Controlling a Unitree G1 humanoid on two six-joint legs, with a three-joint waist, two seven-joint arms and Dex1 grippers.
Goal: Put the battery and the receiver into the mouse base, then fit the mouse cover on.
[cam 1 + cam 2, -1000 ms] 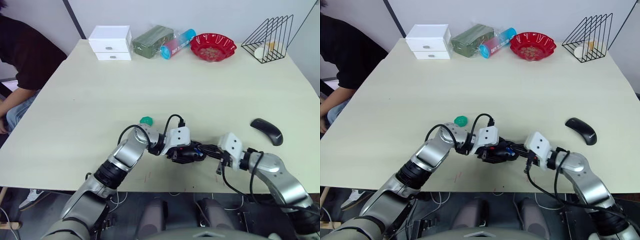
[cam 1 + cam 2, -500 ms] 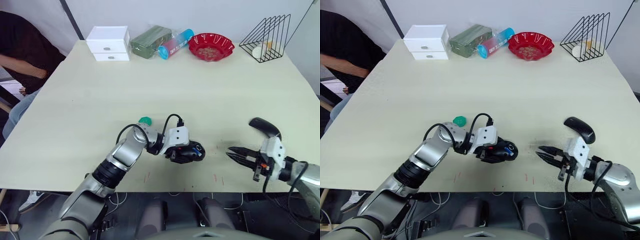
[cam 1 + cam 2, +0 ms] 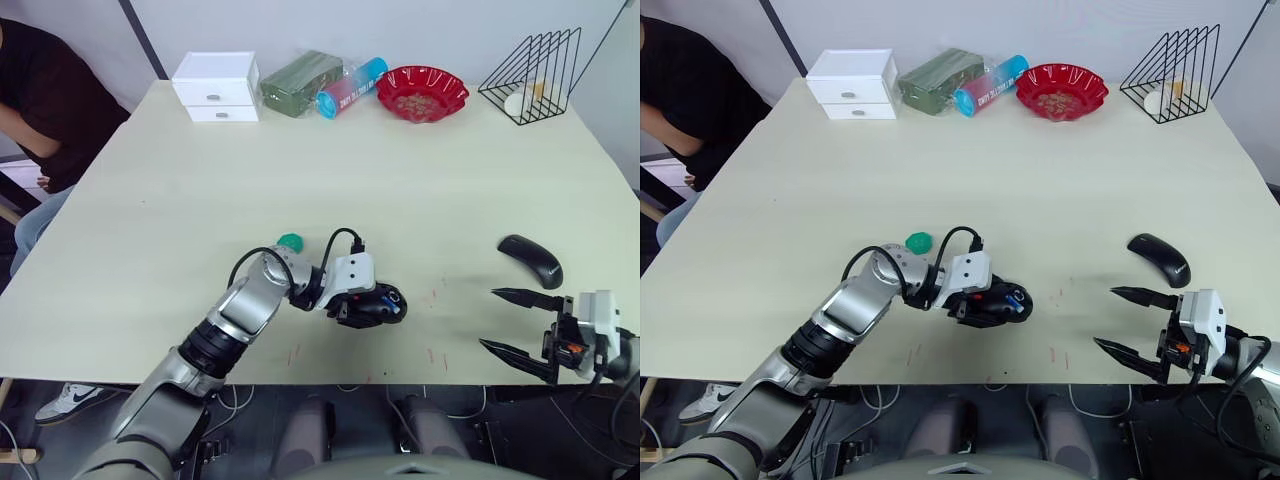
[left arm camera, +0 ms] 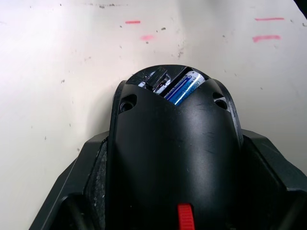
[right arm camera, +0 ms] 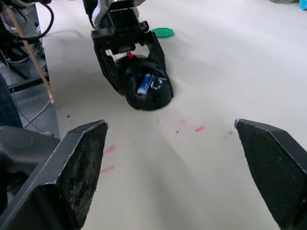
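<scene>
The black mouse base (image 3: 388,302) lies on the table near the front edge, and my left gripper (image 3: 372,310) is shut on its two sides. The blue battery (image 4: 184,87) sits in the base's open compartment and also shows in the right wrist view as a blue battery (image 5: 145,84). The receiver is hidden from me. The glossy black mouse cover (image 3: 533,260) rests on the table at the right. Just in front of it, at the table's near right edge, my right gripper (image 3: 488,318) stands open and holds nothing.
A green scalloped disc (image 3: 291,241) lies just behind my left wrist. Along the far edge stand a white drawer box (image 3: 217,84), a green packet (image 3: 305,76), a blue tube (image 3: 355,87), a red bowl (image 3: 425,92) and a wire rack (image 3: 535,65). A person (image 3: 40,100) sits at the left.
My right gripper has drawn back from the mouse base to the near right edge and opened wide. The left gripper keeps its hold on the base.
</scene>
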